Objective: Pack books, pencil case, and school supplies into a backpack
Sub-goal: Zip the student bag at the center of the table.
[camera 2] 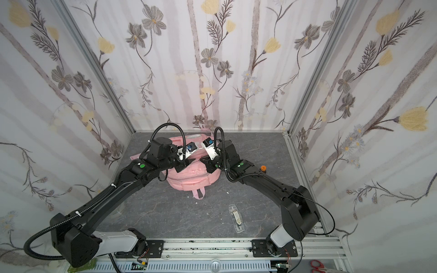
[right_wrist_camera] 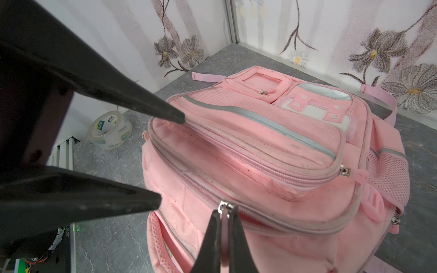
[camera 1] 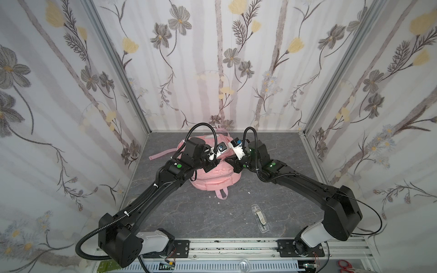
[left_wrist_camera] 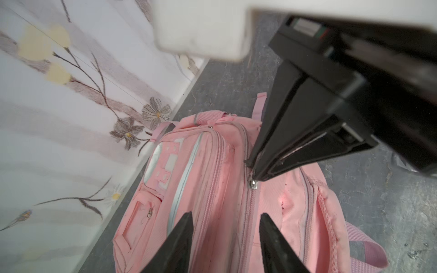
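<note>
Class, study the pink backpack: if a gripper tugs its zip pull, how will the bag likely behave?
Probably floppy: the backpack sags and creases around its pockets. Tugged at the zip pull pinched by the right gripper, the fabric would likely lift locally before the whole bag slides.

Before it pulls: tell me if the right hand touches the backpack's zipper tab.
Touching. In the right wrist view, the right hand is pinched shut on the pink zipper tab of the backpack, no gap.
</note>
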You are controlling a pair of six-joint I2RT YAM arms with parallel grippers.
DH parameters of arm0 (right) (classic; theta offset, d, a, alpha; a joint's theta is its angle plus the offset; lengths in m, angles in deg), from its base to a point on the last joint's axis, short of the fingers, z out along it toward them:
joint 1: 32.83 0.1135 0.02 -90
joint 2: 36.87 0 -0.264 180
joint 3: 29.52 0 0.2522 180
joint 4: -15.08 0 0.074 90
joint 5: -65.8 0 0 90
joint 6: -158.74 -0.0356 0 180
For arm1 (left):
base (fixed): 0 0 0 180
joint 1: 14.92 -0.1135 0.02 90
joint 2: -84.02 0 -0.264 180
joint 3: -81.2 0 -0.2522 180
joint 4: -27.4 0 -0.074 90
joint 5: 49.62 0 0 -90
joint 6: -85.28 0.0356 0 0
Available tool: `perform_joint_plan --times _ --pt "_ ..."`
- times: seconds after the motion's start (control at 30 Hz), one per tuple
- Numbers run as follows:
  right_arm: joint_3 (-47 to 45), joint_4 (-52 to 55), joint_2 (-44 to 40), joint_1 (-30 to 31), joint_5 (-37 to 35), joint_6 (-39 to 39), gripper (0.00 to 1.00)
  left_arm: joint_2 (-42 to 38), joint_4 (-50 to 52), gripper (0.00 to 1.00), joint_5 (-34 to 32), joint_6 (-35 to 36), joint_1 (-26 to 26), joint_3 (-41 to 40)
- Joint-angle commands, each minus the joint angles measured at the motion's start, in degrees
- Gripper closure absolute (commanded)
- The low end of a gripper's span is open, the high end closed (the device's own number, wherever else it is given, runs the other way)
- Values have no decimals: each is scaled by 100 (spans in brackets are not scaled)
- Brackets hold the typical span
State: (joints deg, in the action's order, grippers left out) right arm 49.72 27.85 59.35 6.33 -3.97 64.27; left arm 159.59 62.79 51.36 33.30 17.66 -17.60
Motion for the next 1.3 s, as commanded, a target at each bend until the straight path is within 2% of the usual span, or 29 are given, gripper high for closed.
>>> perform_joint_plan --times 0.0,0.17,0.33,0.43,0.57,0.63,0.77,0.9,1.07,1.27 --pt "-81 -623 -153 13 341 -12 100 71 126 54 105 195 28 -6" --pt "-114 -549 -200 -16 367 29 100 122 530 49 423 196 51 126" --pt "-148 -617 -298 -13 413 -55 100 212 603 60 439 31 63 123" --pt "-158 -626 -352 0 396 -74 100 245 626 71 442 122 72 81" --pt "-183 -625 -410 4 375 -106 100 372 782 72 262 260 66 135" --pt "-216 -647 -438 10 334 -148 100 448 962 78 246 413 69 192" --pt "-289 -653 -431 -1 83 -194 100 512 1066 100 129 453 64 296" --pt "-379 -529 -375 -73 -330 -229 100 281 704 100 -20 364 32 154" --pt "-693 -572 -214 -385 -392 -293 100 -310 258 100 -96 322 -56 -179" --pt "-787 -766 74 -692 -495 -252 100 -885 206 100 -83 284 -137 -451"
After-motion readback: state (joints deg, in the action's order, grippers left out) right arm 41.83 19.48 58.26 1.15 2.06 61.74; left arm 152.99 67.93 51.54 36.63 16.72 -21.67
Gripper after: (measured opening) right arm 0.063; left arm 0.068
